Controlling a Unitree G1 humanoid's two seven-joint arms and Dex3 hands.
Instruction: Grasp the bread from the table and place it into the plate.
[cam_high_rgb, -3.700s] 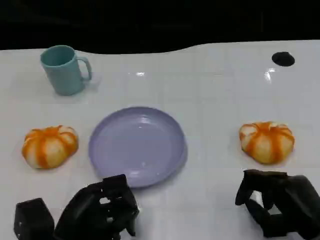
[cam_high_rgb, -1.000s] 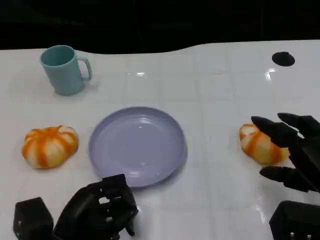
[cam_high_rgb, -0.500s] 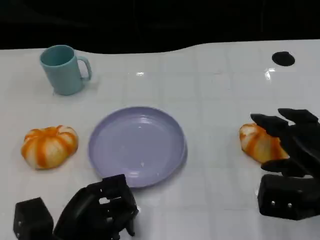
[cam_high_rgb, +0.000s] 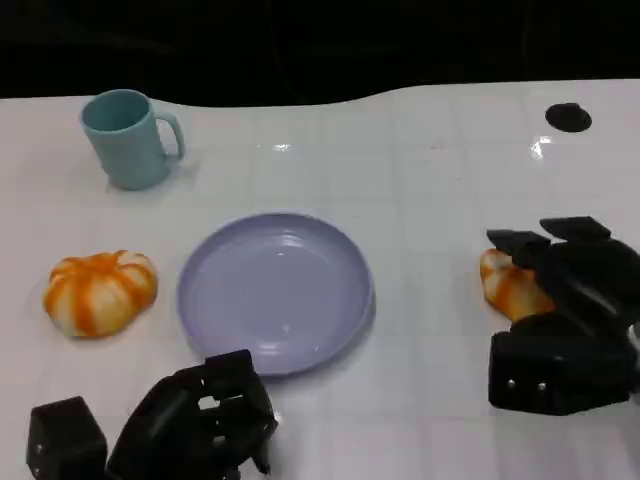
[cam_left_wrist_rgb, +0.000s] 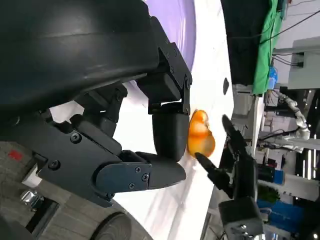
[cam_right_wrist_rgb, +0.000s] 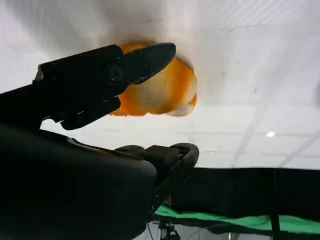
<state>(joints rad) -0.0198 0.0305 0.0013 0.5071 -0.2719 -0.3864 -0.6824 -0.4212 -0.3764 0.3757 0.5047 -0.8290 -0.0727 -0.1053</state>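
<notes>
Your right hand (cam_high_rgb: 565, 300) sits over the right-side bread (cam_high_rgb: 507, 285), fingers spread around it, grasp unconfirmed. Your left hand (cam_high_rgb: 195, 420) rests curled, holding nothing, near the plate (cam_high_rgb: 275, 290).

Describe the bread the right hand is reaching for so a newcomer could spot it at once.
Start at the lilac plate in the middle of the white table. On its right lies an orange-and-white striped bread with the right hand spread over it. Its twin, left of the plate, lies uncovered.
</notes>
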